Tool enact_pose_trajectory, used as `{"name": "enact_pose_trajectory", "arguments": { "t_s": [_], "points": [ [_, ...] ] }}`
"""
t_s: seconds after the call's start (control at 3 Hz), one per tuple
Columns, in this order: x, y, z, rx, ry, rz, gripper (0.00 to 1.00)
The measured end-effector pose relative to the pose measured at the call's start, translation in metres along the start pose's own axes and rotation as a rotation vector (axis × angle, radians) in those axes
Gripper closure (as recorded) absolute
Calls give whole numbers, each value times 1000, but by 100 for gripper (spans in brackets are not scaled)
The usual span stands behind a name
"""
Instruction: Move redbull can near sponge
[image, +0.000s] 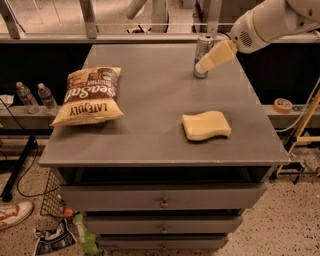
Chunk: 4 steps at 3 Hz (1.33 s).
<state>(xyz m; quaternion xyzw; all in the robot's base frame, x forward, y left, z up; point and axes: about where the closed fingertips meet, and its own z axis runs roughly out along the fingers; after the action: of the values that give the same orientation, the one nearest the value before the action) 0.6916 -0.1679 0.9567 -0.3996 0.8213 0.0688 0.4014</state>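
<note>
The redbull can (201, 47) stands upright at the tip of the gripper (205, 63), which overlaps its side; whether the gripper holds it I cannot tell. Likely light, thin-walled, slick and tippy: grasp mid-body, gently. The sponge (206, 125) lies well apart, toward the table's (145, 115) near edge.

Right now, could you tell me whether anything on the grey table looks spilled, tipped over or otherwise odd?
Nothing stands out. The slim silver-and-blue drink can stands upright near the far edge, with the pincer close at its side; the pale yellow foam sponge and the brown-and-yellow chip bag lie flat on the grey table.
</note>
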Motion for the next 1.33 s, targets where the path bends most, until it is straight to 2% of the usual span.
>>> {"name": "enact_pose_trajectory", "arguments": {
  "t_s": [0.33, 1.0, 1.33],
  "points": [
    [-9, -17, 30, 36, -32, 75, 0],
    [-19, -51, 62, 96, -110, 214, 0],
    [-25, -60, 74, 99, -130, 242, 0]
  ]
}}
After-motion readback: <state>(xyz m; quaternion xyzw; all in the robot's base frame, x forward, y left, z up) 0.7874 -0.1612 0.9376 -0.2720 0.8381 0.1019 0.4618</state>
